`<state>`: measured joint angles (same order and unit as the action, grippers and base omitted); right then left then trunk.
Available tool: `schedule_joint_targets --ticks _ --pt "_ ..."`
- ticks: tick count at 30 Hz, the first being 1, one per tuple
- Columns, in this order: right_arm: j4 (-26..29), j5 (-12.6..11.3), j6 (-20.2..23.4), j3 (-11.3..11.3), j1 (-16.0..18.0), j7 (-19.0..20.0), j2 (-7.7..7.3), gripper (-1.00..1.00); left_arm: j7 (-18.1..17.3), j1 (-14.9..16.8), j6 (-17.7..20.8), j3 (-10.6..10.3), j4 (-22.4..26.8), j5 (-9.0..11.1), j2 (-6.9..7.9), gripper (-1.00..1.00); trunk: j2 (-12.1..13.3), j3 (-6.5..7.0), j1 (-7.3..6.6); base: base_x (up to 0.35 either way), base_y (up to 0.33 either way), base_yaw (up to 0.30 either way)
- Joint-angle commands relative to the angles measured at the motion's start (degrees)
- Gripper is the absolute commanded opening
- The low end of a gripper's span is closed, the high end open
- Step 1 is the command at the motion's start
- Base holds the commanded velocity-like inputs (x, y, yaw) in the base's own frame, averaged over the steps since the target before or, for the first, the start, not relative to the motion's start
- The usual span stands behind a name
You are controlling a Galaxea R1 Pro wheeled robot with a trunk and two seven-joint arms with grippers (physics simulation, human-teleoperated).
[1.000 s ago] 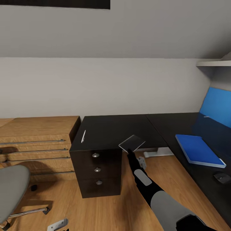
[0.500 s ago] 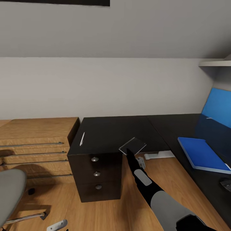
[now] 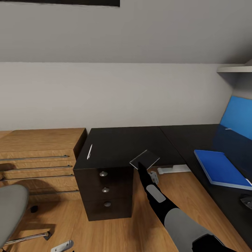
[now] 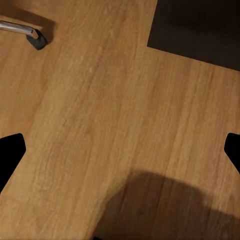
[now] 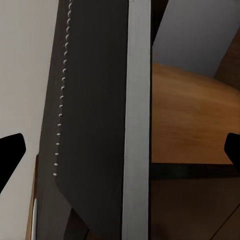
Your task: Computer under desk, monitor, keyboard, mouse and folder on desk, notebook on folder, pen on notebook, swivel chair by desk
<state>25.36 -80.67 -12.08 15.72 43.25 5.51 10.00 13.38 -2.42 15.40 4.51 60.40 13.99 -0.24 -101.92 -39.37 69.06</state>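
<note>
Above desk (image 3: 122, 143), right arm (image 3: 164, 206) outstretched, notebook (image 3: 144, 159) between open fingers.

**Black desk, blue folder, warm wood**

The desk (image 3: 126, 141) has a black top and a black drawer unit with round silver knobs (image 3: 103, 173). On it lie a bright blue folder (image 3: 220, 168) and a thin white pen (image 3: 89, 151). The notebook (image 3: 144, 159) is dark grey, nearly black. The cabinet (image 3: 38, 147) and floor (image 4: 100, 125) are honey-coloured wood with visible grain. The chair (image 3: 10, 206) has a grey seat and a chrome leg. The wall (image 3: 112, 94) is off-white. The right arm (image 3: 157, 199) is black with grey panels.
</note>
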Motion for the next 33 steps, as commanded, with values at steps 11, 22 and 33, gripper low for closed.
schedule_joint_targets --ticks 11,22,33 --pt "-0.1 -0.6 -0.5 0.4 0.1 0.2 0.0 -1.0 0.3 0.0 0.2 0.1 0.2 0.6 -0.03 1.0 0.0 -0.05 0.0 0.0 0.0 0.0" --pt "-0.1 -0.5 -0.6 0.4 0.1 0.3 0.0 -1.0 0.4 0.0 0.2 0.0 0.2 0.6 -0.03 1.0 0.0 -0.05 0.0 0.0 0.0 0.0" --pt "0.4 -0.1 -1.1 1.2 0.1 4.4 0.0 -1.0 0.5 0.0 0.3 0.1 0.1 0.7 -0.04 1.0 4.0 1.75 -2.2 0.0 0.0 0.0"
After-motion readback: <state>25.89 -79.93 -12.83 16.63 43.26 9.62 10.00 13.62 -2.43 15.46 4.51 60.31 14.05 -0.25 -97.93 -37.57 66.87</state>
